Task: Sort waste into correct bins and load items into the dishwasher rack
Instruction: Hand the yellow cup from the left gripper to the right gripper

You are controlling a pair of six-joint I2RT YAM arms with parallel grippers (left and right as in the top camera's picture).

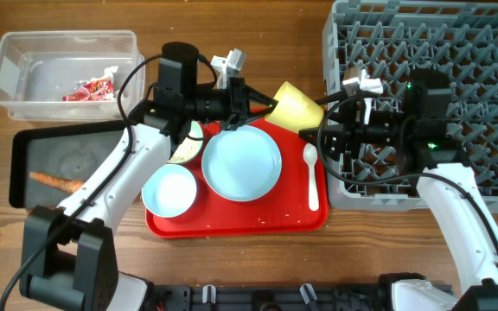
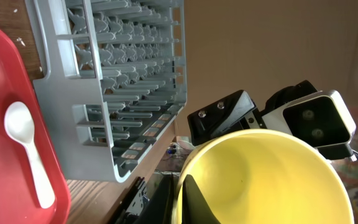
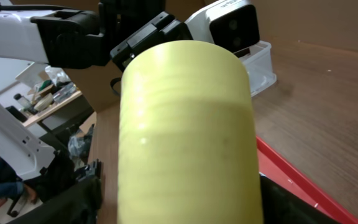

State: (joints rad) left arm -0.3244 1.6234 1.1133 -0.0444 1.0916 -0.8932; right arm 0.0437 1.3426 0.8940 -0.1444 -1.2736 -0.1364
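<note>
My left gripper (image 1: pixel 262 105) (image 2: pixel 182 193) is shut on the rim of the small yellow cup (image 1: pixel 296 105) (image 2: pixel 260 174), one finger inside and one outside. It holds the cup in the air between the red tray and the grey dishwasher rack (image 1: pixel 422 86) (image 2: pixel 123 81). My right gripper (image 1: pixel 322 130) (image 3: pixel 185 199) is open, its fingers on either side of the cup's body (image 3: pixel 185 124), with a gap showing on the left. On the red tray lie the pale blue plate (image 1: pixel 240 162), a bowl (image 1: pixel 170 190) and the white spoon (image 1: pixel 311 177) (image 2: pixel 27 149). A second bowl (image 1: pixel 188 142) is partly hidden under my left arm.
The clear tub (image 1: pixel 24 52) at the back left holds the red wrapper (image 1: pixel 89 89). The black tray (image 1: pixel 24 147) in front of it holds the carrot stick (image 1: pixel 54 180). The red tray (image 1: pixel 232 220) lies at centre, against the rack's left side.
</note>
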